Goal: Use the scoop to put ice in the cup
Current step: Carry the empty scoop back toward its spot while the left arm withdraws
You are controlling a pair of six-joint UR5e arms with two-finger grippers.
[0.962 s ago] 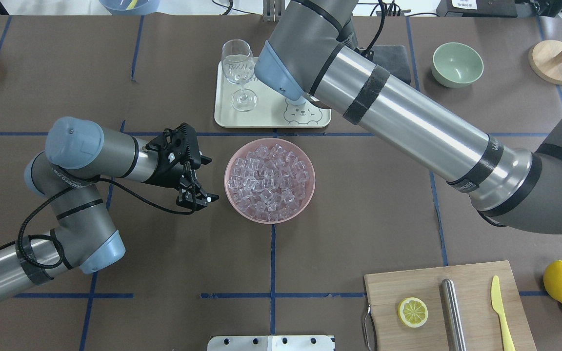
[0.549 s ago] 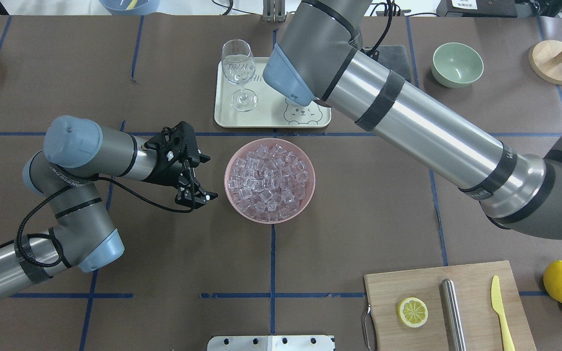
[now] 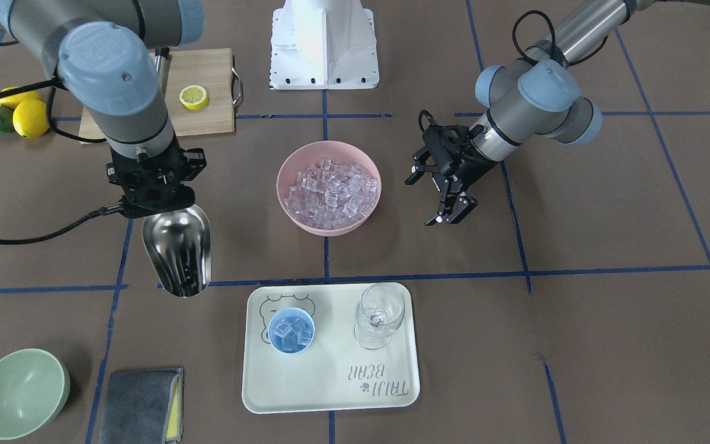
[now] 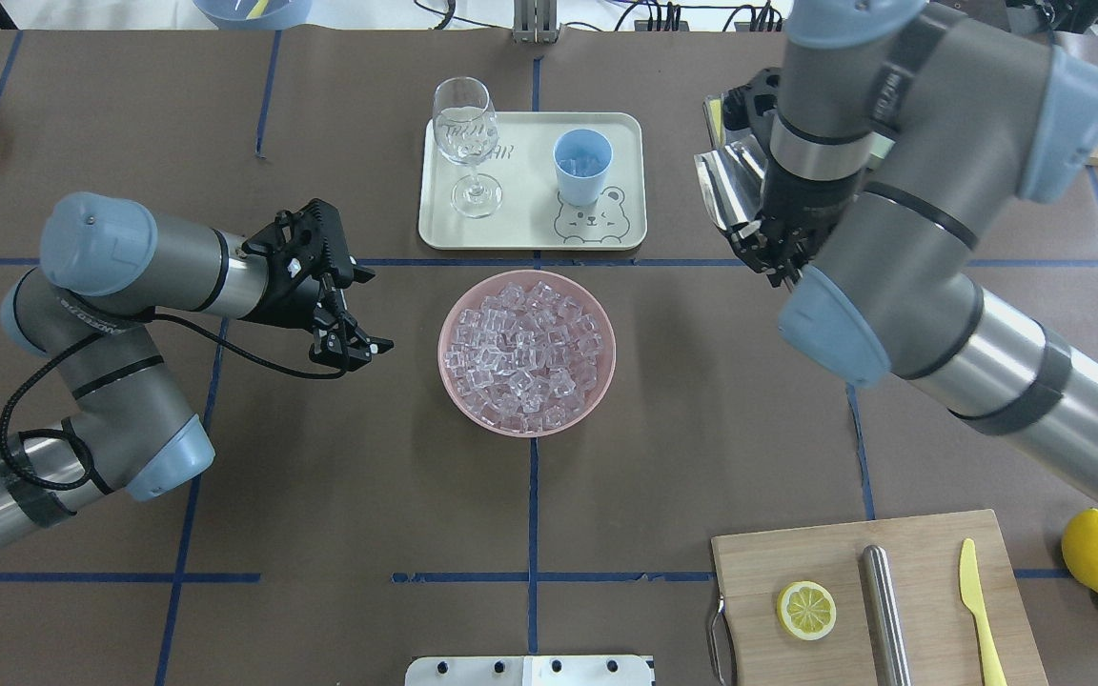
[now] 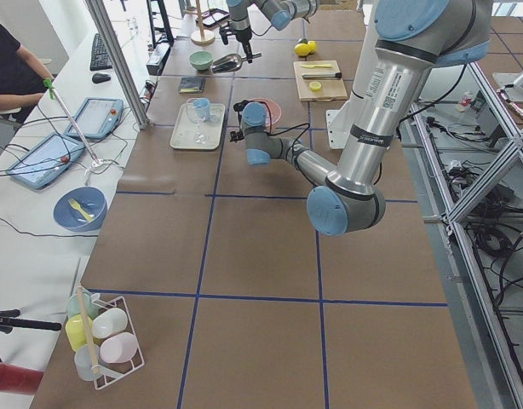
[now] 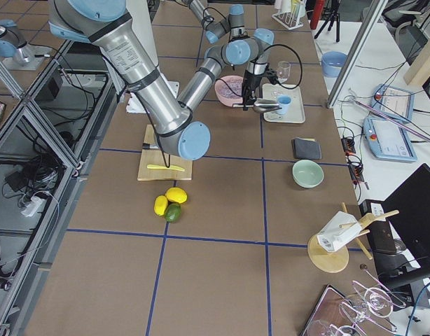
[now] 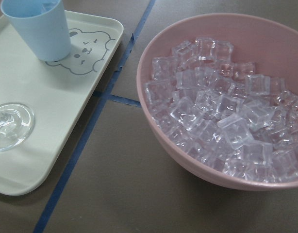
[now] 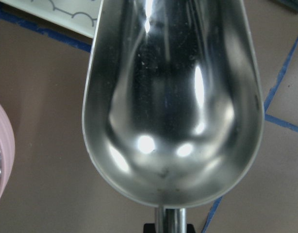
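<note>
My right gripper point(image 3: 153, 198) is shut on the handle of the steel scoop point(image 3: 177, 250), right of the tray. The right wrist view shows the scoop's trough point(image 8: 173, 111) empty. The light-blue cup point(image 4: 582, 164) stands on the cream tray point(image 4: 525, 227) and has a few ice cubes point(image 3: 292, 333) in it. The pink bowl point(image 4: 606, 381) at the table's middle is full of ice point(image 4: 527, 351). My left gripper point(image 4: 356, 345) is open and empty, to the left of the bowl and apart from it. The left wrist view shows the cup point(image 7: 37, 26) and the ice point(image 7: 222, 111).
A clear wine glass point(image 4: 466, 143) stands on the tray left of the cup. A pale green bowl point(image 3: 21, 392) and a grey cloth point(image 3: 139, 404) lie at the far right. A cutting board point(image 4: 797, 553) holds a lemon slice, a steel cylinder and a yellow knife; lemons point(image 4: 1097, 551) lie beside it.
My right arm has swung right, off the tray, carrying the scoop; the cup is now uncovered. My left gripper has drawn a little left, away from the bowl.
</note>
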